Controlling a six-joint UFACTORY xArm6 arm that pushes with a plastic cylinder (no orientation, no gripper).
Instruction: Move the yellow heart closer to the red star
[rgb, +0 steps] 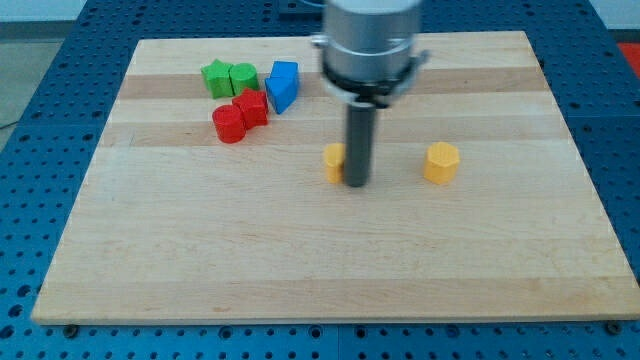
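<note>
Nearest, my tip (357, 184) touches the yellow heart (333, 160).

Pale wooden board (300, 260), blue perforated table (30, 120) (evenly lit)

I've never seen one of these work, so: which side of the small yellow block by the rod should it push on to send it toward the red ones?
Push its right face. My tip sits right of the yellow heart, partly hiding it; the red star lies up and to the left, so pushing leftward and upward suits.
</note>
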